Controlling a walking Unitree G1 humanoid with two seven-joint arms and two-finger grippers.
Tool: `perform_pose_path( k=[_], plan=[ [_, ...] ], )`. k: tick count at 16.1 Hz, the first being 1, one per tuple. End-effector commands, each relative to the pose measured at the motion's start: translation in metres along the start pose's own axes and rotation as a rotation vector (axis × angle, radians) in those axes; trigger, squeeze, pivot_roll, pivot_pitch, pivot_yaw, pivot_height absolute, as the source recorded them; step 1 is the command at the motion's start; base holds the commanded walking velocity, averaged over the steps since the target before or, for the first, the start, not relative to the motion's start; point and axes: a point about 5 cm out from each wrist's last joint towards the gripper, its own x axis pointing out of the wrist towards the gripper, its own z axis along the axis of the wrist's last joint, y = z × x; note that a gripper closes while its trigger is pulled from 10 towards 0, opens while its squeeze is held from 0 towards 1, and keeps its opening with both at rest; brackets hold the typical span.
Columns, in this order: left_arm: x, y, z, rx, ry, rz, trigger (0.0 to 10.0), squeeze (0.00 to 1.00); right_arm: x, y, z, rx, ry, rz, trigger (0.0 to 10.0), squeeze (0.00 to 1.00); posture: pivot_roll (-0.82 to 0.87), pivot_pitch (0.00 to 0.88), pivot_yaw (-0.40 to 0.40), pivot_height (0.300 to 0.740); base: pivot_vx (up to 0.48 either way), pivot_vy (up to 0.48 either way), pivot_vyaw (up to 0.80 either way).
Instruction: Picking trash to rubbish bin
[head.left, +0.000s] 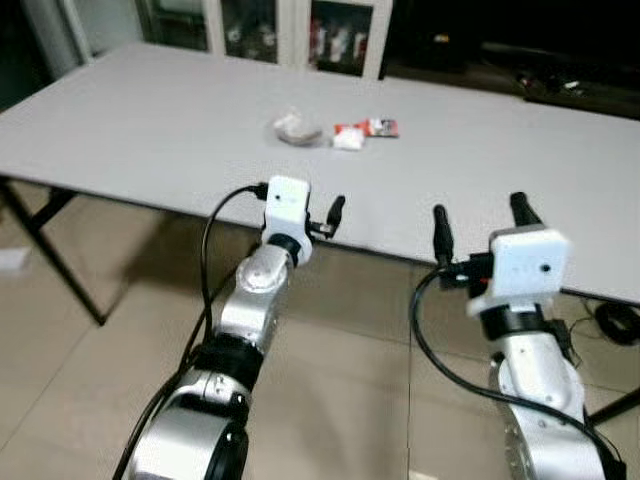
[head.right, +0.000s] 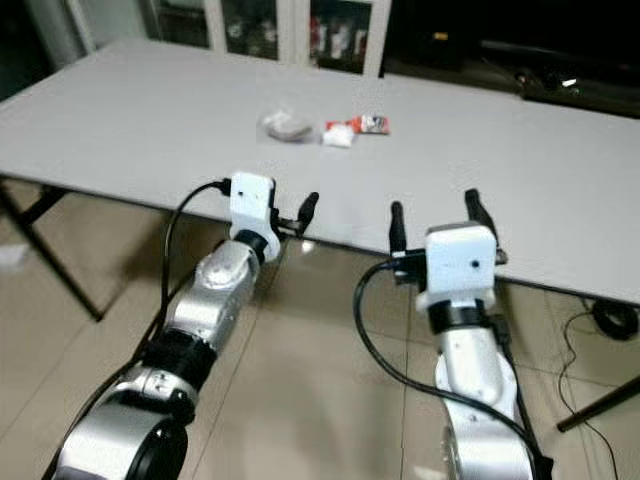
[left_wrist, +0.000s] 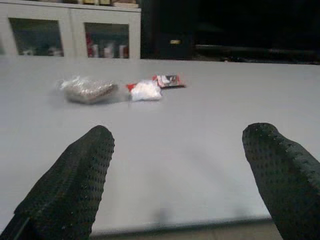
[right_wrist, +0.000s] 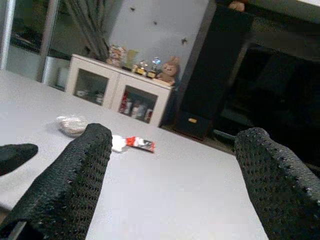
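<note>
Left wrist view: left gripper (left_wrist: 177, 175) fingers spread wide, holding nothing, poised at the near edge of the grey table (head.left: 150, 130). Right gripper (head.left: 480, 225) likewise wide open and empty, just beside it at the same edge. Trash lies well beyond both, mid-table: a clear crumpled bag (head.left: 297, 128), a white wad (head.left: 347, 139) touching a red wrapper (head.left: 380, 127). Glass-door cabinet (right_wrist: 120, 92) behind the table.
</note>
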Motion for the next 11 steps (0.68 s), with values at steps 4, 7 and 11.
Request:
perform_pose_path(
  k=[4,7,11],
  plan=[
    [0.0045,-0.0122,0.0015,0.019,0.01,-0.022,10.0,0.0,0.0011,-0.0038,-0.0013,-0.006,0.005,0.0,10.0,0.0,0.04,0.013,-0.052,0.74,0.401,0.151,0.0],
    [0.0042,-0.0123,0.0016,0.034,0.006,-0.03,10.0,0.0,0.0003,-0.0029,-0.0013,-0.006,0.003,0.003,10.0,0.0,0.05,0.008,-0.052,0.74,0.346,0.0,0.0],
    [0.0033,-0.0126,-0.0008,0.047,0.016,-0.028,10.0,0.0,-0.0009,-0.0009,-0.0011,-0.012,0.002,0.01,10.0,0.0,0.04,0.02,-0.051,0.74,0.477,0.0,0.0]
  ],
)
